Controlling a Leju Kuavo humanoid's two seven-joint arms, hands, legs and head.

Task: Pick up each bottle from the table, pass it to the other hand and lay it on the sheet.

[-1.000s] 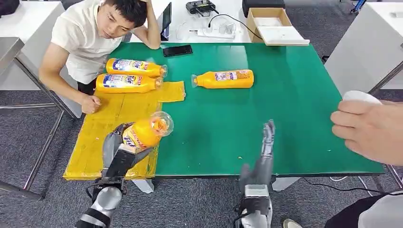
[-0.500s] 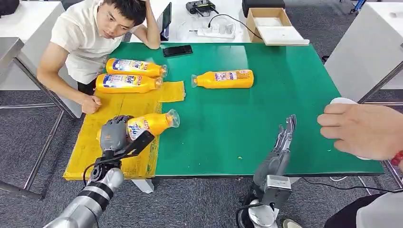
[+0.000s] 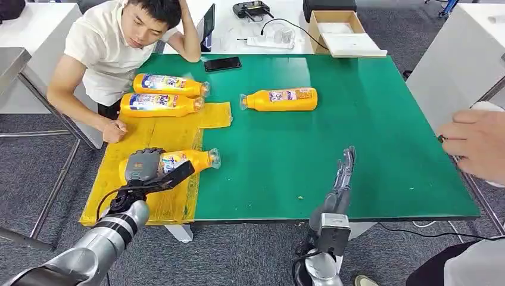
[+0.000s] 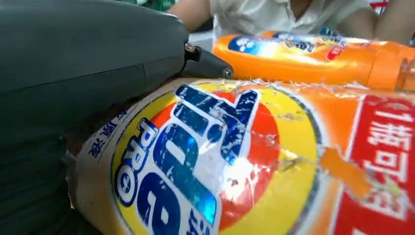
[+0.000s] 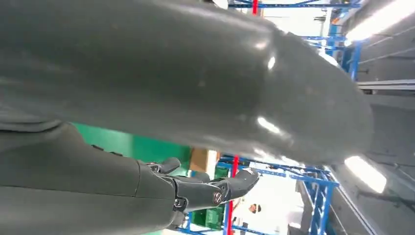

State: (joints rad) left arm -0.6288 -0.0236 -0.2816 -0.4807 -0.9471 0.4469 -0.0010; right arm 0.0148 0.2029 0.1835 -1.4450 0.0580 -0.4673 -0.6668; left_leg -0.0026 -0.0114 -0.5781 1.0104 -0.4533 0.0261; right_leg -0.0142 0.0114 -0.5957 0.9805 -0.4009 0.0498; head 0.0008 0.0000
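My left hand (image 3: 146, 168) grips an orange bottle (image 3: 189, 159) that lies on its side on the yellow sheet (image 3: 153, 133), cap toward the green mat. The left wrist view shows that bottle's label (image 4: 205, 161) close up against my hand (image 4: 73, 68). Two more orange bottles (image 3: 170, 84) (image 3: 159, 104) lie side by side at the sheet's far end. Another orange bottle (image 3: 281, 99) lies on the green table (image 3: 369, 119) beyond the sheet. My right hand (image 3: 340, 185) stands over the table's near edge, fingers straight and empty; the right wrist view shows its fingers (image 5: 215, 188) stretched out.
A person sits at the table's far left, one fist (image 3: 113, 130) resting on the sheet's edge. Another person's hand (image 3: 476, 143) holding something white reaches in at the right edge. A black phone (image 3: 223, 63) lies at the far side of the table.
My left hand has lowered the bottle from the air down onto the sheet. My right hand swung right, then back toward the middle. The person's hand at the right has drawn back.
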